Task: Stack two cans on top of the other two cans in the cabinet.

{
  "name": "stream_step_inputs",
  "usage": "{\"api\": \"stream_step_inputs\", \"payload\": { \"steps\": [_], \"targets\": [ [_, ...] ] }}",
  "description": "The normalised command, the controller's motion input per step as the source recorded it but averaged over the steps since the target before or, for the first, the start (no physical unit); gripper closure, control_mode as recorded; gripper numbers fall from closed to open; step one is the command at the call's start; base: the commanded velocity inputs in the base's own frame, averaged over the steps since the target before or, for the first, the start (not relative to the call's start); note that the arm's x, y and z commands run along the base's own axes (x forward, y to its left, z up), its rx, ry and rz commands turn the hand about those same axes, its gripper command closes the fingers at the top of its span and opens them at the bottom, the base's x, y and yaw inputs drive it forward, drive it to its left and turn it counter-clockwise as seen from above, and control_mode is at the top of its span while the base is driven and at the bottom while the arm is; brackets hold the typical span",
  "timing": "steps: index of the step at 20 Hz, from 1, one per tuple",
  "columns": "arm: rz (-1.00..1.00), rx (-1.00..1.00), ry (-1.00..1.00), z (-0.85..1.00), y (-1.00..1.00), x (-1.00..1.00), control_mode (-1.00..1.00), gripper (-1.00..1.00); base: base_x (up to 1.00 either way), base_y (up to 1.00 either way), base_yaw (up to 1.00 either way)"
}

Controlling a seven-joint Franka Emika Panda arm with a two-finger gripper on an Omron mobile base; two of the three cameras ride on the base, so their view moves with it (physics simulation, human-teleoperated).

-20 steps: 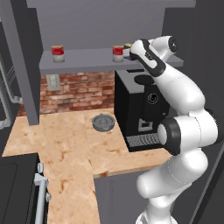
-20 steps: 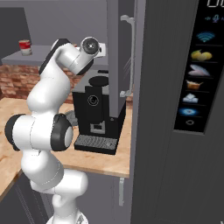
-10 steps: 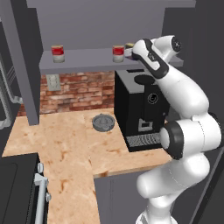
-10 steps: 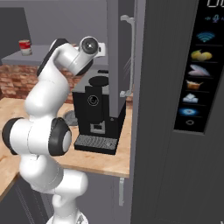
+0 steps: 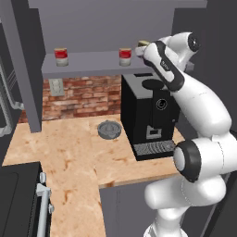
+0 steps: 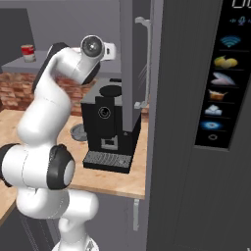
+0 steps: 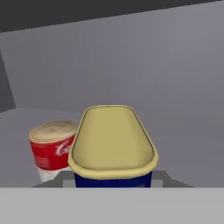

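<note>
In the hand view my gripper [image 7: 113, 178] is shut on the dark-blue can [image 7: 113, 146], whose yellow top fills the middle of the picture. A red-and-white can [image 7: 51, 149] stands just left of it on the cabinet's grey shelf board [image 7: 22, 124]. From the left base view the gripper [image 5: 141, 49] is at the shelf's right end, with the blue can's pale top [image 5: 142, 43] peeking out beside a red can [image 5: 125, 56]. Another red can [image 5: 61, 56] stands far left on the shelf board [image 5: 92, 65]. Whether the blue can rests on the board I cannot tell.
A black coffee machine [image 5: 150, 115] stands on the wooden counter [image 5: 74, 157] right under the shelf's right end. A grey round disc [image 5: 109, 129] lies beside it. The cabinet's side wall [image 5: 23, 69] closes the left. A tall dark panel [image 6: 196, 122] rises on the right.
The hand has moved a little right and up at the shelf's right end with the blue can. The arm's big elbow joint has sunk lower.
</note>
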Motion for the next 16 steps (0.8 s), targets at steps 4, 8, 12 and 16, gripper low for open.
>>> {"api": "stream_step_inputs", "payload": {
  "steps": [4,8,12,16],
  "targets": [
    [-0.16,0.00,0.00,0.29,-0.03,-0.42,-1.00,1.00,0.00,0.00,0.00],
    [-0.24,-0.02,0.00,0.31,-0.03,-0.33,-1.00,1.00,0.00,0.00,0.00],
    [-0.28,-0.02,0.00,0.27,-0.09,-0.39,-1.00,1.00,0.00,0.00,0.00],
    [-0.31,0.00,0.02,0.24,-0.10,-0.39,-1.00,1.00,0.00,0.00,0.00]
  ]
}}
